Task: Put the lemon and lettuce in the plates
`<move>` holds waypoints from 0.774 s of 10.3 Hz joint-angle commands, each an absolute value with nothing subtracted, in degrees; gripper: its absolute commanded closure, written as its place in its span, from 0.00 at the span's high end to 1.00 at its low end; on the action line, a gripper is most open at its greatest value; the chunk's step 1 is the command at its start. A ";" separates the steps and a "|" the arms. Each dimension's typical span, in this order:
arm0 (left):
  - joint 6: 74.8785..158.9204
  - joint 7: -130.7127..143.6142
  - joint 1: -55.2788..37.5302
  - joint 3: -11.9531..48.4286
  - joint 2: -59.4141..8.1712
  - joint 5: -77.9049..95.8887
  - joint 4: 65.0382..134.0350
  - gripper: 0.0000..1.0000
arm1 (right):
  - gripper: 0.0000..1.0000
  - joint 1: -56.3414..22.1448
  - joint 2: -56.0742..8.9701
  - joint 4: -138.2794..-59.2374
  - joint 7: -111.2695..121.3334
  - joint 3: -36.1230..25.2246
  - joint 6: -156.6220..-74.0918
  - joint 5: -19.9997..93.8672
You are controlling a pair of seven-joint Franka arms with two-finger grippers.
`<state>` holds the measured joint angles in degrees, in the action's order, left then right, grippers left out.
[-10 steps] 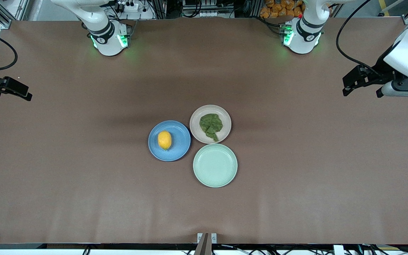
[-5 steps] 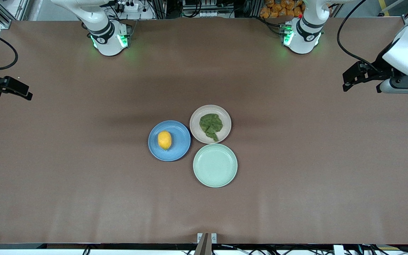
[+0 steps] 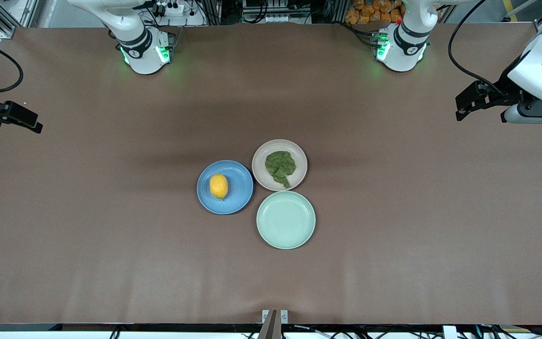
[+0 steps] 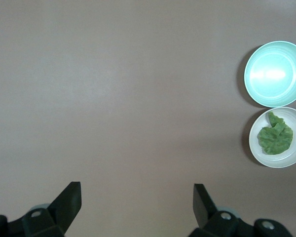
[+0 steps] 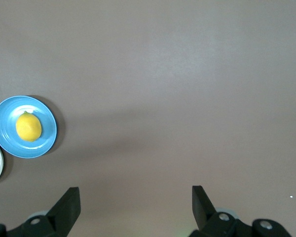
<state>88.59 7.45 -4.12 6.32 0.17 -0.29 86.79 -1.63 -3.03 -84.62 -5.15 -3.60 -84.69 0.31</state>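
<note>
The lemon lies on the blue plate, also seen in the right wrist view as lemon on plate. The lettuce lies on the beige-pink plate; the left wrist view shows lettuce and plate. My left gripper hangs open and empty over the table's end by the left arm, its fingers wide apart. My right gripper hangs open and empty over the right arm's end, fingers equally wide. Both are well away from the plates.
An empty mint-green plate touches only the beige-pink plate, nearer to the front camera, and shows in the left wrist view. The brown table spreads around the three plates. The arm bases stand along the table's edge farthest from the camera.
The left gripper has drifted slightly toward the bases' edge of the table, then stopped. The right gripper, the plates, the lemon and the lettuce have not moved.
</note>
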 commanded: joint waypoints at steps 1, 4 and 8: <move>87.36 6.06 -4.13 6.68 0.88 -1.76 86.31 1.00 | 1.00 -1.76 -2.46 -84.29 -4.75 -3.69 -84.02 0.97; 87.28 6.06 -4.22 6.68 0.88 -1.76 86.40 1.00 | 1.00 -1.76 -2.46 -84.29 -4.75 -3.69 -84.02 0.97; 87.19 6.06 -4.13 7.29 0.79 -1.76 86.40 1.00 | 1.00 -1.76 -2.46 -84.29 -4.75 -3.69 -84.02 0.97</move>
